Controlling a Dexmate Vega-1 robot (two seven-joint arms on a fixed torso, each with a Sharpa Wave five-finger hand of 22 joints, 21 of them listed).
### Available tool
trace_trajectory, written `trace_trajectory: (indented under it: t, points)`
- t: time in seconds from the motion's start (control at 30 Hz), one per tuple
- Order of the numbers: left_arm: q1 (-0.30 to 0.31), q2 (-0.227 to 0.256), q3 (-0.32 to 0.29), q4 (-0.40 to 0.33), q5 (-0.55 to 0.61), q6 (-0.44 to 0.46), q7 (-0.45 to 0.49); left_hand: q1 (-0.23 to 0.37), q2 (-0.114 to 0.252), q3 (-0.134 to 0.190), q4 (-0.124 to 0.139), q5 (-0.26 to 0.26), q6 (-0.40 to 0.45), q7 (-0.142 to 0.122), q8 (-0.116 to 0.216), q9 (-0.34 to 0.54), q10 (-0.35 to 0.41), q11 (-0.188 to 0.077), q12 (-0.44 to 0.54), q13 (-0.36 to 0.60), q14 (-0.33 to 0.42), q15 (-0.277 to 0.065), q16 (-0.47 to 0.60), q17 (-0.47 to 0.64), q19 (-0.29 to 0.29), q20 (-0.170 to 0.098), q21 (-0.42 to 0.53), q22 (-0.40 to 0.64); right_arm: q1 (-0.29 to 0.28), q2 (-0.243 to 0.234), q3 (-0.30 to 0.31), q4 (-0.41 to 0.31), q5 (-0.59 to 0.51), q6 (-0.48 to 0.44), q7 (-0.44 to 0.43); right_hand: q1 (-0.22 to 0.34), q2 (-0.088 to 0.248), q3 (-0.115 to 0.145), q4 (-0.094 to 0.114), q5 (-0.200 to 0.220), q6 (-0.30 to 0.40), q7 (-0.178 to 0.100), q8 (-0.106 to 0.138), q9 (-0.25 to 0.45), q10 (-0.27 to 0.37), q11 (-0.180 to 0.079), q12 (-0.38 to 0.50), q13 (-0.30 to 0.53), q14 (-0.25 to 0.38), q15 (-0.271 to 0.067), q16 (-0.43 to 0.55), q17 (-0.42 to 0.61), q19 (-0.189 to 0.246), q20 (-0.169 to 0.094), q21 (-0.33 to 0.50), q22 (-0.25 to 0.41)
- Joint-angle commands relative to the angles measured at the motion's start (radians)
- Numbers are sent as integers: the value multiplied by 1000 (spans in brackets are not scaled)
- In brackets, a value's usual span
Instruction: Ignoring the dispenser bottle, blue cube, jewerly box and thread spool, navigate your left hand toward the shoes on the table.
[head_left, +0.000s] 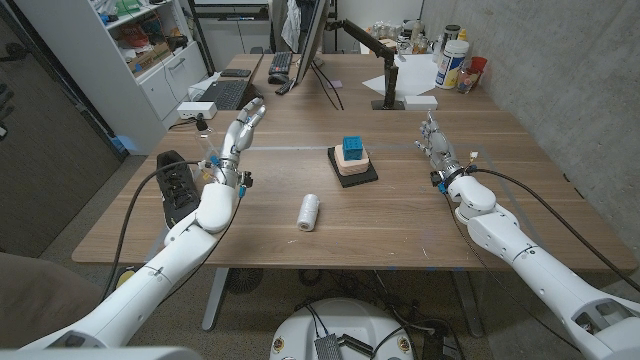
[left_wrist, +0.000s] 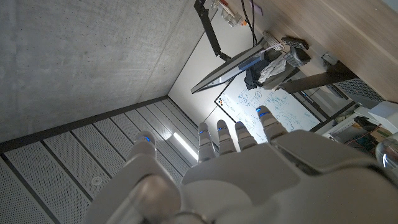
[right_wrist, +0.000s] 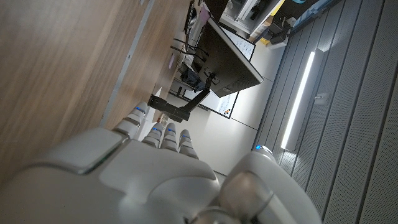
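while the left hand (head_left: 243, 128) hangs above the wooden bench (head_left: 400, 230) with its fingers (head_left: 256, 108) stretched out, lying close alongside each other and holding nothing, the black shoes (head_left: 176, 186) lie at the bench's left edge, beside the left forearm and nearer the robot than the hand. the shoes are partly hidden by the arm, and a black cable runs over them. in the left wrist view the same hand (left_wrist: 249, 168) shows its palm, its fingers (left_wrist: 222, 137) straight and side by side with the thumb set a little apart, pointing toward a monitor and a whiteboard behind the bench.

the right hand (head_left: 434, 140) is over the right part of the bench, its fingers extended and empty; it does not touch the surface. in the right wrist view its fingers (right_wrist: 163, 133) lie close together and nothing is in them.

near the bench's middle the blue cube (head_left: 352, 147) sits on top of the jewelry box (head_left: 353, 165), a light box on a dark base. the thread spool (head_left: 308, 212) lies on its side closer to the robot, between the two arms and apart from both. the dispenser bottle (head_left: 210, 155) is a clear shape just beside the left wrist, mostly hidden by it. a keyboard (head_left: 280, 65), a monitor (head_left: 312, 40) and some containers (head_left: 452, 62) stand at the far side.
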Motion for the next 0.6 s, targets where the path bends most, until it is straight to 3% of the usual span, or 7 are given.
trace_trajectory:
  t: [0.03, 0.6]
  points:
    - [53, 2, -32, -78, 58, 104, 63, 11, 2, 4, -1, -2, 3, 1, 0, 3, 0, 7, -2, 4, -2, 7, 0, 2, -3, 9, 1, 2, -2, -1, -2, -9, -7, -7, -9, 6, 7, -3, 2, 2, -4, -9, 6, 4, -3, 1, 2, 3, -5, 1, 0, 5, -5, 2, 1, 4]
    - [124, 45, -59, -201, 236, 251, 167, 15, 1, 5, -3, -3, 5, 5, -4, 3, -1, 8, -4, 4, -1, 11, -1, 2, -4, 14, 0, 2, -22, -15, 10, -25, -19, -12, -41, 6, 7, -5, 1, 2, -3, -9, 6, 4, -5, 0, 2, 3, -6, 0, 1, 5, -8, 3, 2, 4]
